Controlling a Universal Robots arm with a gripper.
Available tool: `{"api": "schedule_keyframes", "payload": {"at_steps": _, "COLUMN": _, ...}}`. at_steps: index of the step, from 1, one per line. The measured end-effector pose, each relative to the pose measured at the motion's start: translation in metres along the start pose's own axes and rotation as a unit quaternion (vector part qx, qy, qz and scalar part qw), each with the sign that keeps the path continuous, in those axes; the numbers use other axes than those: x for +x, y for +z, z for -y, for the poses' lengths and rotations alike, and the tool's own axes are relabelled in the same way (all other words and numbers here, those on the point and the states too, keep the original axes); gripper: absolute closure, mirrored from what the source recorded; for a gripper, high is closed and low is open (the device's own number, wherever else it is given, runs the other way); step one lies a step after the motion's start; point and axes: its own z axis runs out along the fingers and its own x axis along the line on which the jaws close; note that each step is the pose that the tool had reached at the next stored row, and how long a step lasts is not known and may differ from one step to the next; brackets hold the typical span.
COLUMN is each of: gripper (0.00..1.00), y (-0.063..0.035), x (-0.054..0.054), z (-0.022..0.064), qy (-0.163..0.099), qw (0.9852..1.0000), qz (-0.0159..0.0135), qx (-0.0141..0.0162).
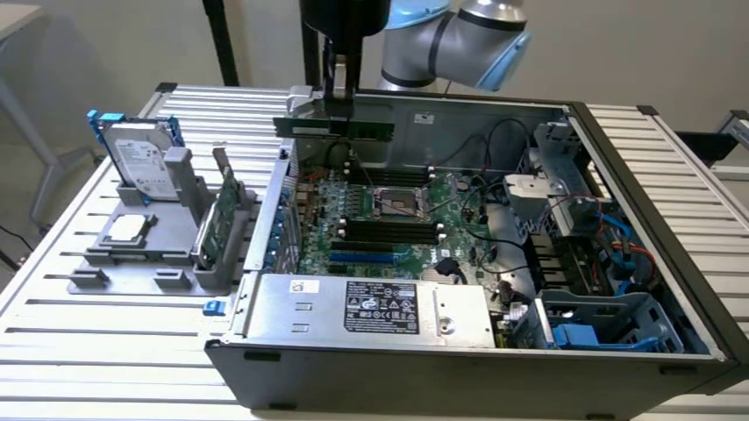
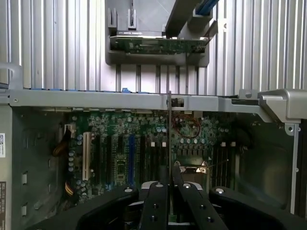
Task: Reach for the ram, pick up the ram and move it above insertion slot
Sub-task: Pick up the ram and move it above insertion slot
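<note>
So right at my wrist, my gripper [image 2: 170,179] has its jaws clamped on the ram [image 2: 170,129], which shows edge-on as a thin dark line running straight out from between the pads. Reach and pickup look done to me. In the exterior view the ram [image 1: 336,128] hangs flat and level under my gripper [image 1: 337,112], up in the air over the far edge of the open computer case [image 1: 468,351], well clear of the motherboard [image 1: 387,219] below. The black memory slots [image 1: 381,232] sit further into the case, nearer the power supply [image 1: 374,307], so I'd say I'm not quite lined up above the insertion slot yet, that bit is what's left. Beyond the case wall, the grey parts rack [image 2: 158,57] holds the bigger expansion card [image 2: 158,45], untouched on the slatted table [image 2: 48,48].
</note>
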Motion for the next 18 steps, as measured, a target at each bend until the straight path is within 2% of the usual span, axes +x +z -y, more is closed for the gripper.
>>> {"api": "schedule_keyframes", "payload": {"at_steps": 7, "gripper": 0.86, "y": -0.0013, "x": -0.003, "z": 0.0319, "qy": 0.000, "qw": 1.0000, "qz": 0.0036, "qx": -0.0003}}
{"api": "schedule_keyframes", "payload": {"at_steps": 15, "gripper": 0.86, "y": 0.0015, "x": -0.003, "z": 0.0684, "qy": 0.000, "qw": 1.0000, "qz": 0.0052, "qx": -0.0005}}
{"api": "schedule_keyframes", "payload": {"at_steps": 18, "gripper": 0.86, "y": 0.0020, "x": -0.002, "z": 0.0773, "qy": 0.000, "qw": 1.0000, "qz": 0.0051, "qx": -0.0006}}
